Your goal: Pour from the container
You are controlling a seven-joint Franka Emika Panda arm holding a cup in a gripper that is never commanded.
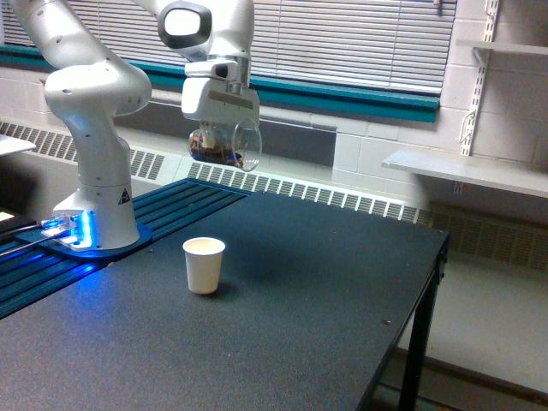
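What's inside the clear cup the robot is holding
Brown, nut-like pieces lie along the lower side of the tipped clear cup. The gripper covers part of it, so the amount is unclear.

White Franka arm (90, 94), base (86, 231) lit blue, mounted at the exterior view's left edge of a black table (282, 325). Gripper (216, 128) held high above the table, closed on a clear plastic cup (224, 144); cup tipped on its side, mouth toward the exterior view's right, brown nuts (210, 152) lying along its lower wall. White paper cup (204, 265) upright on the table, below the clear cup and well apart from it. Behind: window blinds (360, 38), teal sill (342, 96), white wall shelf (467, 171).
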